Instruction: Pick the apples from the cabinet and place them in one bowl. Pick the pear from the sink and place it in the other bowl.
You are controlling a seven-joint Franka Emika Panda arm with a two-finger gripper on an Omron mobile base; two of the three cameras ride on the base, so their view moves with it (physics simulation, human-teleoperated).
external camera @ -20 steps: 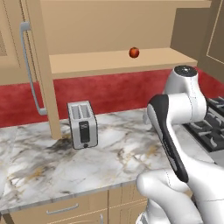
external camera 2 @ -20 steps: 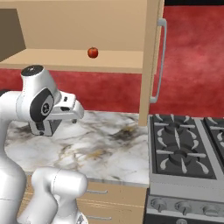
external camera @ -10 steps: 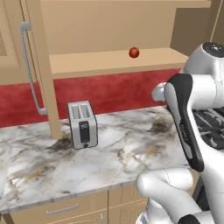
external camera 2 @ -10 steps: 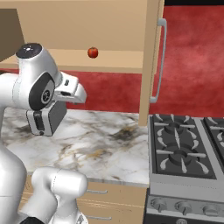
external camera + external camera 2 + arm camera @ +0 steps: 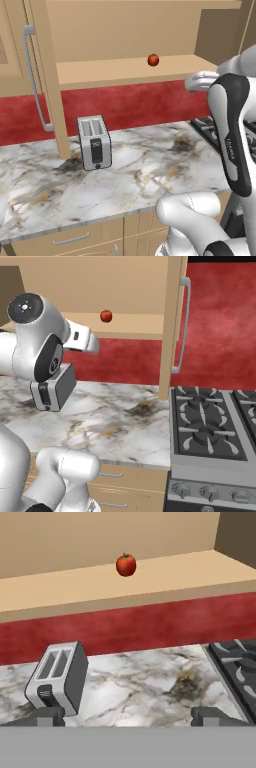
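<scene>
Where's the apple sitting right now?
One apple sits on the open cabinet's shelf, seen upper-centre in the hand view, above the red backsplash and up-right of the toaster on the marble counter.

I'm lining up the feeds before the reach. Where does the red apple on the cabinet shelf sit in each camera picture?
Left base view: the apple sits upper right of centre, on the cabinet shelf.
Right base view: it sits upper left of centre, just right of the arm's white elbow.
Hand view: it sits top centre, on the shelf above the red wall.
Shared landmark: the toaster on the marble counter, below and left of the apple.
</scene>
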